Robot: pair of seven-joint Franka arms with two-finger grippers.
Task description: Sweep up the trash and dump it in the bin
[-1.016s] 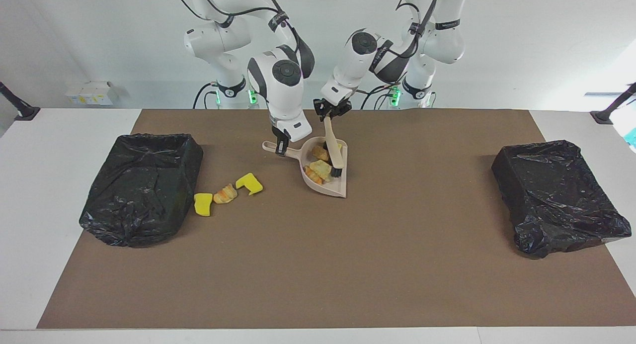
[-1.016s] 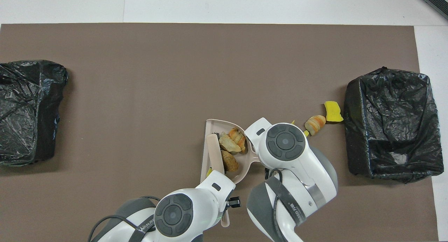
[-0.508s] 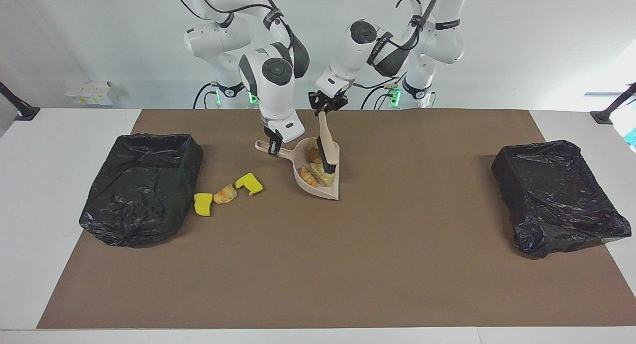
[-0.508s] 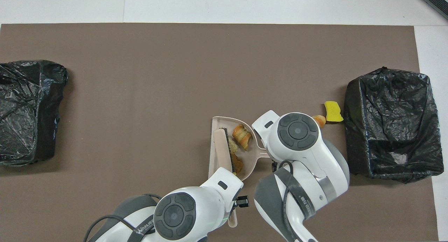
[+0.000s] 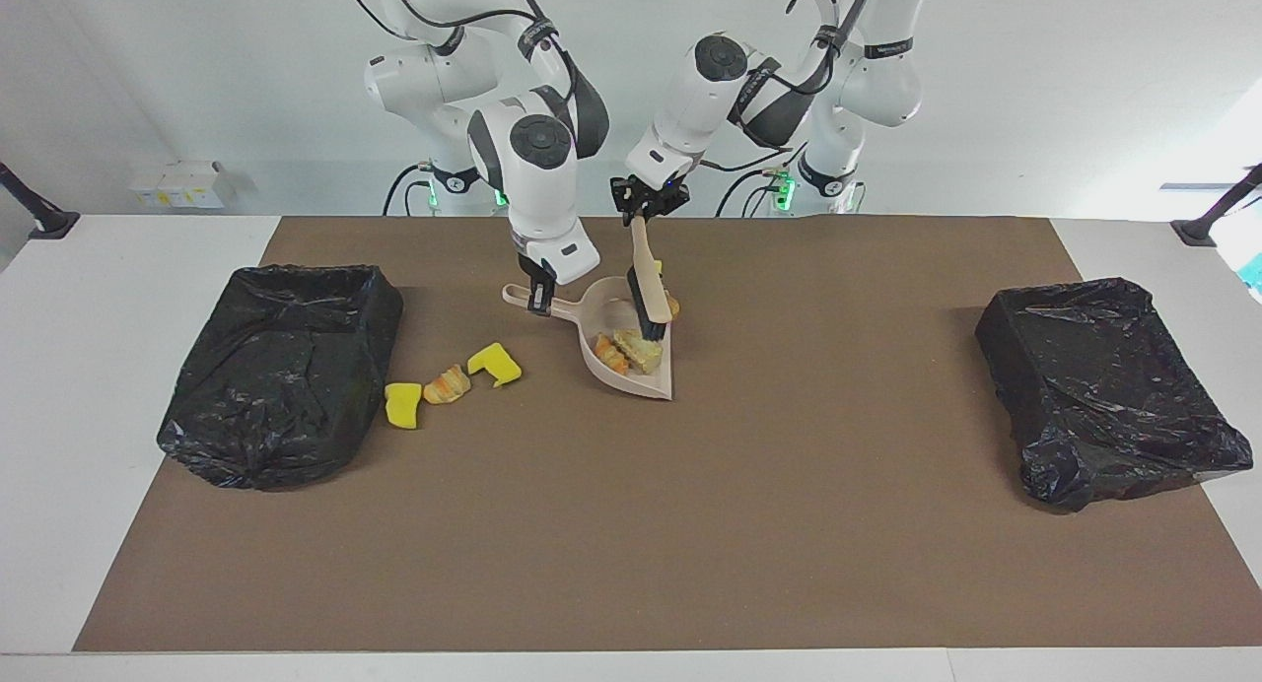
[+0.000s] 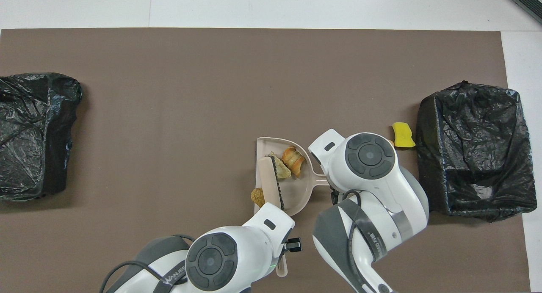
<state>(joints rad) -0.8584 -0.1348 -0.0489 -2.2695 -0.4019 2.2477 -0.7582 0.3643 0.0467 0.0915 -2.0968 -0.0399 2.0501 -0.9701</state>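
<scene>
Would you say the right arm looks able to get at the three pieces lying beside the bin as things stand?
Probably not yet: the right gripper is shut on the dustpan handle, though the three pieces lie in the open with nothing over them.

One camera sits high across the worktop (image 5: 631,524) and faces the two robots, far enough back to take in the whole brown mat (image 5: 789,485) and both arm bases. The other hangs above the robots' end and looks steeply down and forward, closer in, so the arms enter from the bottom edge. Both views share the mat, the dustpan (image 5: 631,372) (image 6: 296,195) near its middle, and the two black-lined bins at either end of the mat.
</scene>
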